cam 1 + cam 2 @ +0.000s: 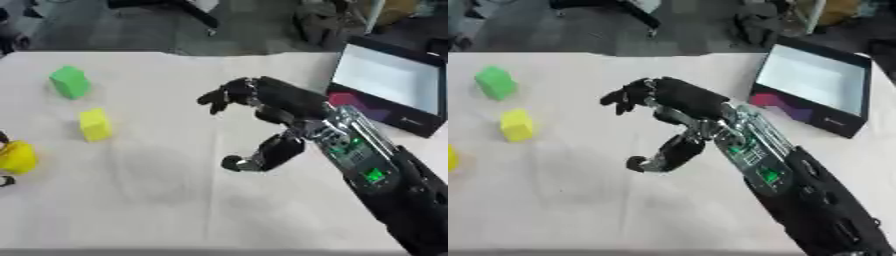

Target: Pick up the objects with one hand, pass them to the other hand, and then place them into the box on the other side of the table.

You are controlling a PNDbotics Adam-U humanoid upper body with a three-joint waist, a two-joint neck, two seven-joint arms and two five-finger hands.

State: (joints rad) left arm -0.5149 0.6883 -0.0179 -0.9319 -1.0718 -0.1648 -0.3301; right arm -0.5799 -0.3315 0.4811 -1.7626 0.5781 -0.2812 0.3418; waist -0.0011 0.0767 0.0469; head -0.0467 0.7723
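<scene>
In the left eye view, the right hand (262, 107) hovers mid-surface, fingers spread and empty; a green block (70, 82) and a yellow block (94, 125) sit well left on the pale surface (175, 200), with a yellow rounded object (17, 157) at the left edge. In the right eye view, the black-walled, white-lined box (815, 80) lies far right, just beyond the hand.

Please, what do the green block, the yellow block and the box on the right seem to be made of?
Green block and yellow block: probably foam or painted wood; the colour is flat and matt, without shine. Box: likely cardboard, with thin dark walls, a pale smooth inside and a printed coloured side. None of this is sure.
</scene>
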